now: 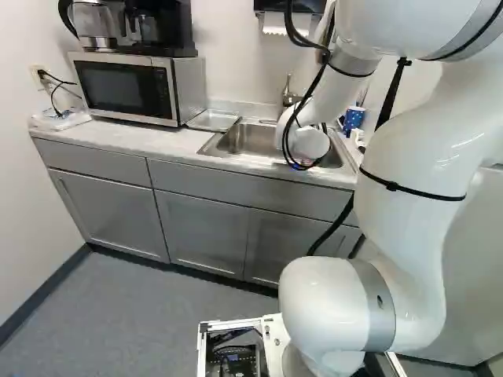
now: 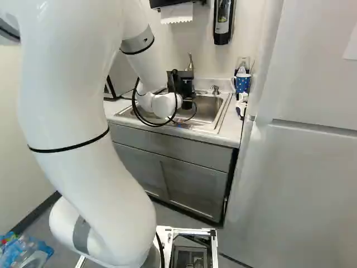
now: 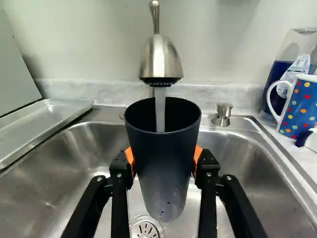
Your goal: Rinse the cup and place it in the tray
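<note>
White robot arm (image 1: 409, 173) reaching over the sink (image 3: 267, 193), dark cup (image 3: 161, 163) right under a running tap (image 3: 161, 57).
So, biggest stuff first: the bench (image 1: 149, 146) has that sink set into it, with a microwave (image 1: 126, 86) sitting on top and a shallow metal tray (image 3: 42, 121) between the two, right by the basin. The tool (image 2: 187, 92) is gripping the cup from both sides, orange pads (image 3: 197, 157) pressed on its walls. Cup's upright, mouth up, and the water's pouring straight into it, tbh pretty neat from where I'm standing. Polka-dot mug (image 3: 303, 104) is beside the sink on the side away from the tray, and the little round drain (image 3: 145, 229) is down in the basin.
</note>
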Motion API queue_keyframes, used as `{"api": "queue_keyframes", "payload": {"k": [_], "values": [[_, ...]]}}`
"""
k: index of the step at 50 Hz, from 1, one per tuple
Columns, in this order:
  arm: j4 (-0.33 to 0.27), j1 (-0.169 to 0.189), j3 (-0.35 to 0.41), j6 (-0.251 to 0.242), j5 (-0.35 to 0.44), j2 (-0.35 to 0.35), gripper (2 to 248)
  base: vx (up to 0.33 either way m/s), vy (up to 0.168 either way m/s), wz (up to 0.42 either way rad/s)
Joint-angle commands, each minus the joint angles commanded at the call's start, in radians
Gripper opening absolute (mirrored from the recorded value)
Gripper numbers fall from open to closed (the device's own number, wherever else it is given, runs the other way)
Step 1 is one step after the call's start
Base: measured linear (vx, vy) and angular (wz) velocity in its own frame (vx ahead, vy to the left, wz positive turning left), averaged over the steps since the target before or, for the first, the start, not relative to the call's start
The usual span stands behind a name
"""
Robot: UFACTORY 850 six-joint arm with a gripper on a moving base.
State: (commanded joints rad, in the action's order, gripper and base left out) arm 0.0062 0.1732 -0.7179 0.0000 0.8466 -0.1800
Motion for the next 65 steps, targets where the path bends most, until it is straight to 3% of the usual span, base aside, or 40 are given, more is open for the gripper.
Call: {"api": "queue_keyframes", "payload": {"k": [65], "values": [[0.000, 0.001, 0.000, 0.000, 0.000, 0.000, 125, 0.000, 0.000, 0.000]]}}
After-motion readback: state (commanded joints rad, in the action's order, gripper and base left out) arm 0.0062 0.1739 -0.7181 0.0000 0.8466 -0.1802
